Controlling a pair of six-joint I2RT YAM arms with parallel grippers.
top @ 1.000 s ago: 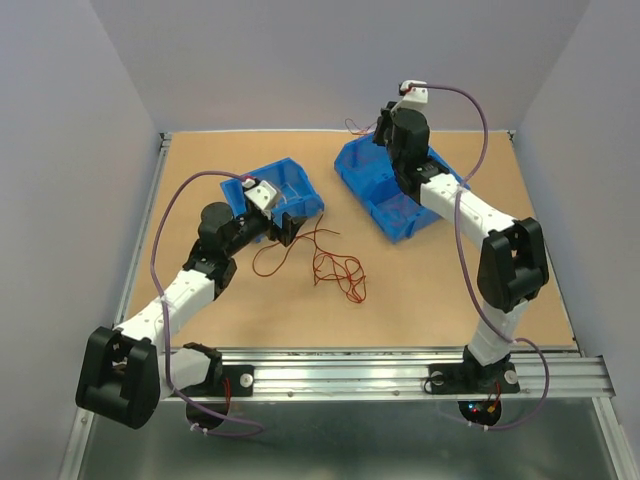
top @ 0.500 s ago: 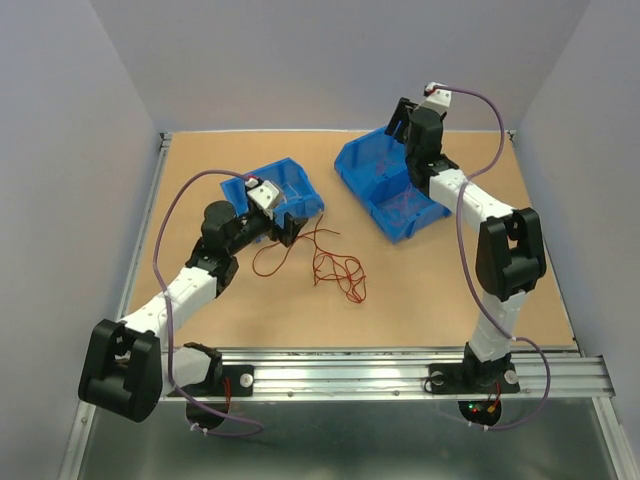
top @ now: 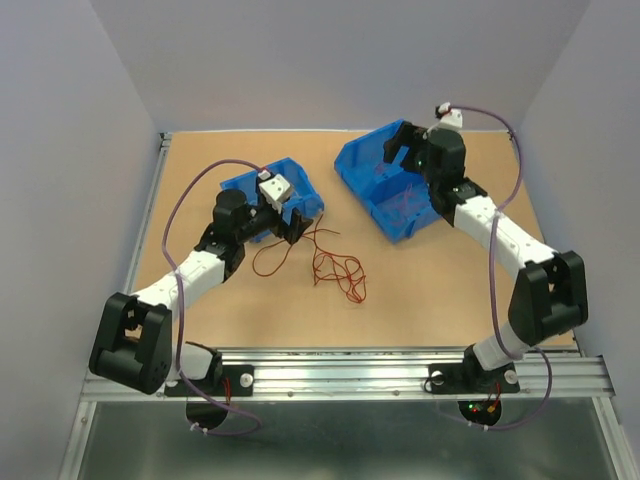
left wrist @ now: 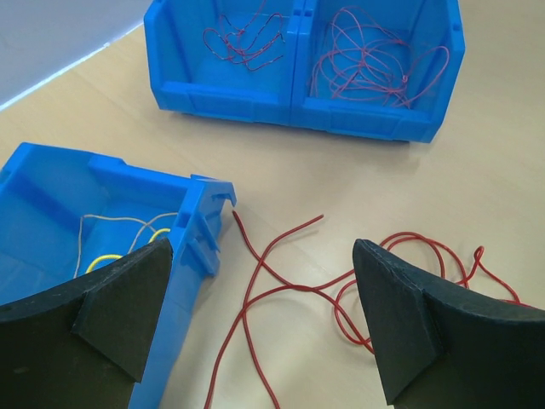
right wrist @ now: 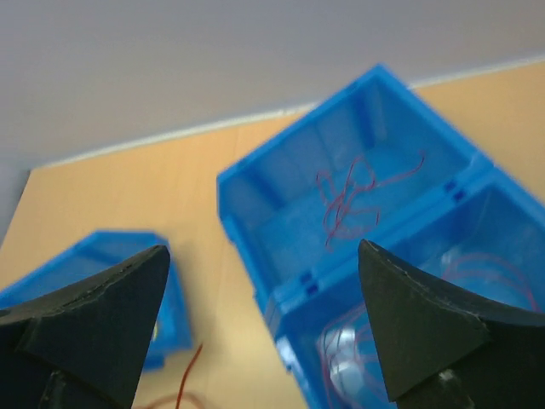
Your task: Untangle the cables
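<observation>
On the tabletop, between the 2 arms, the loose red cables lie in 1 loopy tangle. 1 strand ends just beside the corner of the small blue bin. That bin holds a yellow wire. The 2-compartment blue bin farther back holds dark red wire in 1 cell and brighter red wire in the other, which suggests the cables are sorted by colour as they are freed. The left gripper is held well above the table by the small bin, jaws spread wide with nothing held, high above the strand's end, probably waiting. The right gripper, equally wide and empty, hovers over the 2-compartment bin, apparently moving away after letting go of a cable there, to go back to the tangle.
</observation>
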